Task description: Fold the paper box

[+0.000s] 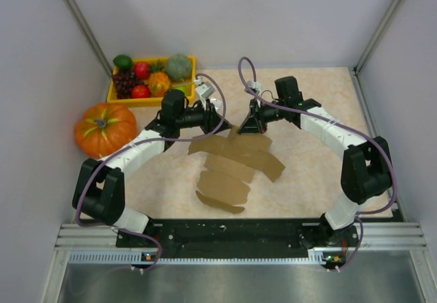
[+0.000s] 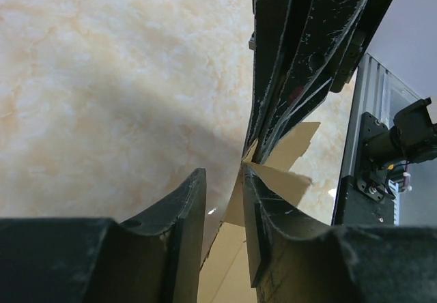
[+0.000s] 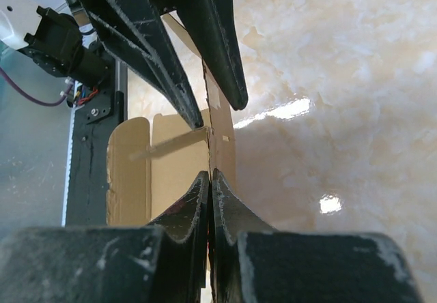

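Note:
The paper box [image 1: 232, 165] is a flat brown cardboard cut-out with flaps, held up by its far edge over mid-table. Both grippers meet at its far edge, where a flap is raised. My right gripper [image 1: 248, 127] is shut on the upright flap edge; in the right wrist view [image 3: 210, 175] the pads pinch the cardboard [image 3: 171, 173]. My left gripper [image 1: 220, 124] faces it closely. In the left wrist view [image 2: 222, 173] its jaws stand a little apart, with the cardboard [image 2: 283, 180] edge running between them. The right gripper's fingers [image 2: 293, 57] fill the top of that view.
An orange pumpkin [image 1: 105, 128] sits at the left. A yellow tray [image 1: 153, 100] of toy fruit and vegetables stands at the back left. Pale walls enclose the table on three sides. A metal rail [image 1: 239, 238] runs along the near edge.

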You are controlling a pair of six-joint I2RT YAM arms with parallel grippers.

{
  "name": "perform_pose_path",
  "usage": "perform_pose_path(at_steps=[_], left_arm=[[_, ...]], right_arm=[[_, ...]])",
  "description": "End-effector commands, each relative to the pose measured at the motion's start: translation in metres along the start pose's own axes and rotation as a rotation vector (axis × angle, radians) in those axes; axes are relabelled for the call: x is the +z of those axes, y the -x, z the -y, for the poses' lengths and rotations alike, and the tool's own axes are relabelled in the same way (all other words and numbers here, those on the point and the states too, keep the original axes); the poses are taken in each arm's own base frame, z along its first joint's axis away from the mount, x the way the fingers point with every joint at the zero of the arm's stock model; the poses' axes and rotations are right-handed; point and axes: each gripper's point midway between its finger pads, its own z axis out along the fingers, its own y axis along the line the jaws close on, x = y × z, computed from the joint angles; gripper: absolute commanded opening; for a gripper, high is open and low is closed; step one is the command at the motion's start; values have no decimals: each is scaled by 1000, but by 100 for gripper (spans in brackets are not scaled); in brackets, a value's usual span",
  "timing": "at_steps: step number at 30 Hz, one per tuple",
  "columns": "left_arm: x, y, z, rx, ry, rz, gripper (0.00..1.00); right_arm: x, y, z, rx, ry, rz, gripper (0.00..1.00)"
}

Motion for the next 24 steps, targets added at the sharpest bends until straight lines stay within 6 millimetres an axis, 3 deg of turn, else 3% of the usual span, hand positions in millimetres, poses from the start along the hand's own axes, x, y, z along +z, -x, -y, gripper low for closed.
perform_pose_path(at_steps=[1,8,13,14,16,19,21,24], left_arm=[[10,5,19,53,-96,-14,35],[-2,0,29,52,-82,6,51],[8,-9,25,27,-109,-20,51],[12,-3,26,40,-117,-4,50],[16,-3,23,29,-130,-3,47],[19,5,25,46,-144,19,28],[18,6,21,61,-115,29,4],[10,13,16,91,-31,84,0]], right_arm=[[-5,33,-10,-104,23,65,0],[-6,35,-12,-105,25,68,0],[-8,40,-21,-118,65,81,0],[-8,41,-24,-123,72,85,0],[-9,42,-27,-126,79,92,0],[-10,42,-27,-124,74,92,0],[-10,42,-27,-125,68,93,0],[-10,41,-24,-118,44,89,0]])
